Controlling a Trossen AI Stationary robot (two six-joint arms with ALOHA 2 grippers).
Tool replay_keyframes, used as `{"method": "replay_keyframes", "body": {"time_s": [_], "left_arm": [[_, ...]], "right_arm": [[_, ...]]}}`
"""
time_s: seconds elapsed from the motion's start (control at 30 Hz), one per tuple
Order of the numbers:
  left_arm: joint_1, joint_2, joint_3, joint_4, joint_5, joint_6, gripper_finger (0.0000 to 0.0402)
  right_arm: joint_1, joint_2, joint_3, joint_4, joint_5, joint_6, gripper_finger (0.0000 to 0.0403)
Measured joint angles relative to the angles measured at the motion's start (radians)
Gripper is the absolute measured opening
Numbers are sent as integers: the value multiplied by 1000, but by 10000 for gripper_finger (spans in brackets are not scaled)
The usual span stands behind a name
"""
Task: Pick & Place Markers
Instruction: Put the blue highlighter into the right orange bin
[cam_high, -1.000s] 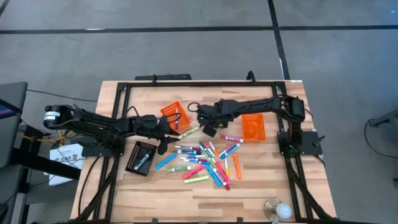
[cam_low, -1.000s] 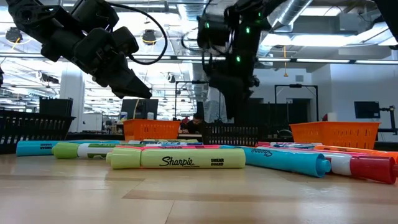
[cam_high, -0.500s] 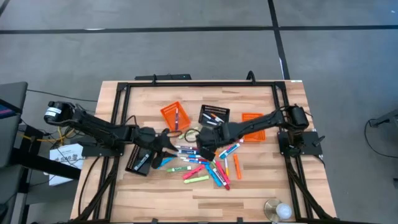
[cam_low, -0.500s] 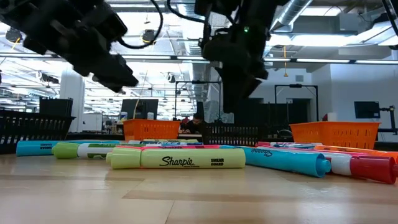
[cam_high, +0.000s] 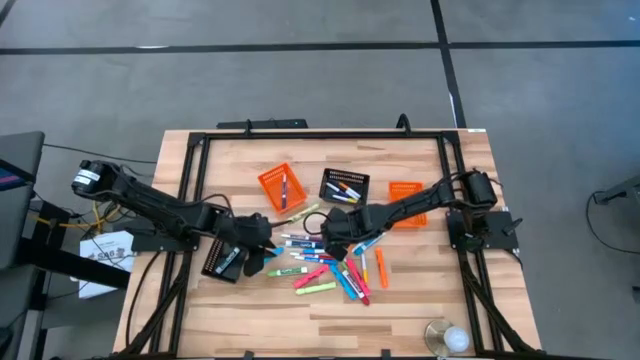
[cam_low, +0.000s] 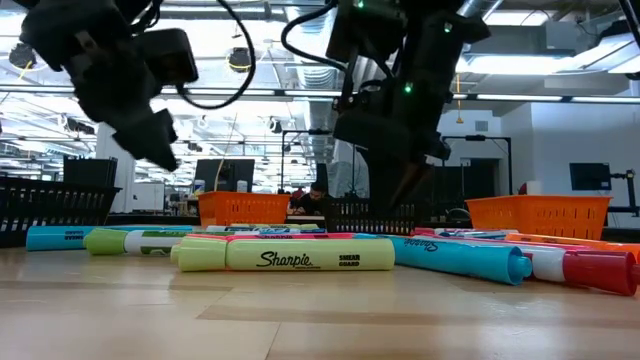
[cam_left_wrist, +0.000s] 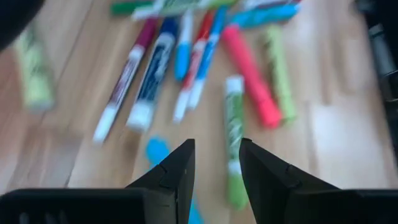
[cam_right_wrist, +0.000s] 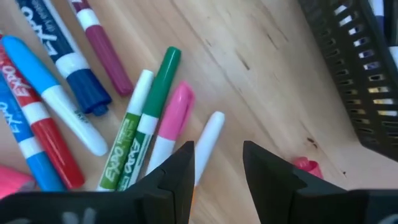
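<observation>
Both grippers hang spread over the markers (cam_high: 325, 262) (loose pile): left gripper (cam_left_wrist: 216, 163), right gripper (cam_right_wrist: 217, 165), each lining up one.

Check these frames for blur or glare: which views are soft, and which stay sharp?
Left wrist view: motion-blurred, the markers smeared beyond the open left end effector. Right wrist view: sharp, marker labels readable past the open right end effector. Low view: the near yellow-green Sharpie is crisp, bright ceiling lights glare behind, both arms dark silhouettes. High view: evenly lit, no glare.
</observation>
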Motion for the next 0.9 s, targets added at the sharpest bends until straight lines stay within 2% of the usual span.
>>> {"method": "replay_keyframes", "body": {"time_s": [0.17,0.43,0.63,0.73,0.9], "left_arm": [[-8,28,1,-85,-11,-71,121],[-31,215,-1,-64,-67,-59,121],[-30,261,0,-55,-81,-57,120],[-31,258,-1,-52,-95,-53,109],[-31,258,-2,-46,-108,-26,66]], "right_arm": [[-6,0,0,1,1,-18,124],[7,0,0,-1,0,-50,124],[10,0,0,2,0,-82,124],[8,0,0,3,0,-82,124],[7,0,0,3,0,-82,124]]}}
